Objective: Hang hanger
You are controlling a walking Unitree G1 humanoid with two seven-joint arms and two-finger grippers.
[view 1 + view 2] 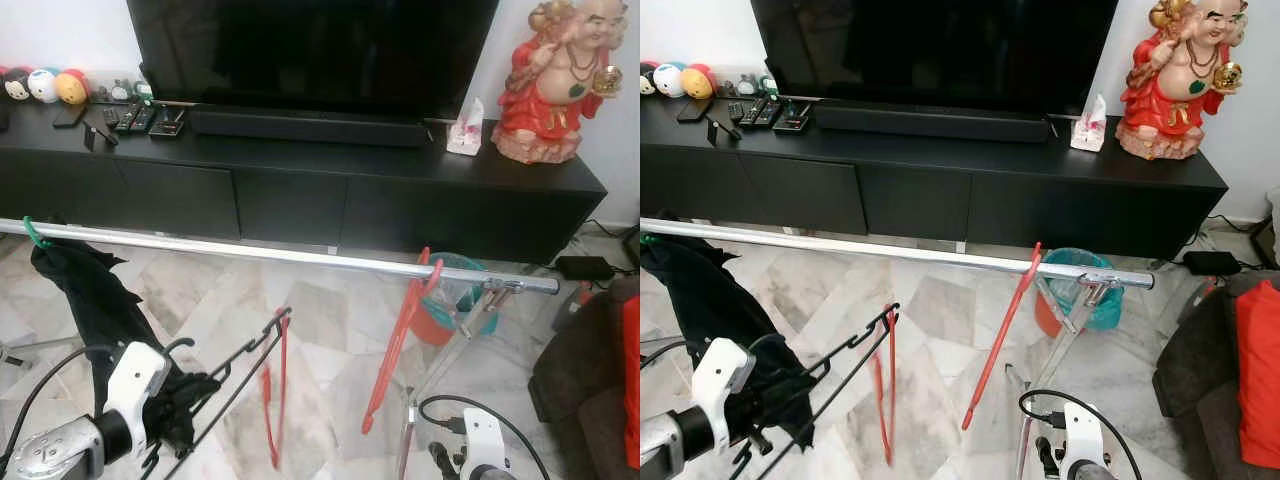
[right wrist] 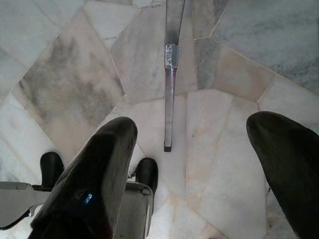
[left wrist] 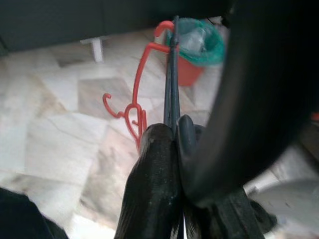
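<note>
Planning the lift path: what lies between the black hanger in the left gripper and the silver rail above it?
In the left eye view, bare marble floor shows between the black hanger and the silver rail. A red hanger hangs off to the right.

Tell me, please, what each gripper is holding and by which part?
The left gripper pinches the black hanger by its neck, hook pointing away. The right gripper is open, holding nothing.

Even, soft indoor light — head views sharp, left wrist view blurred up close
</note>
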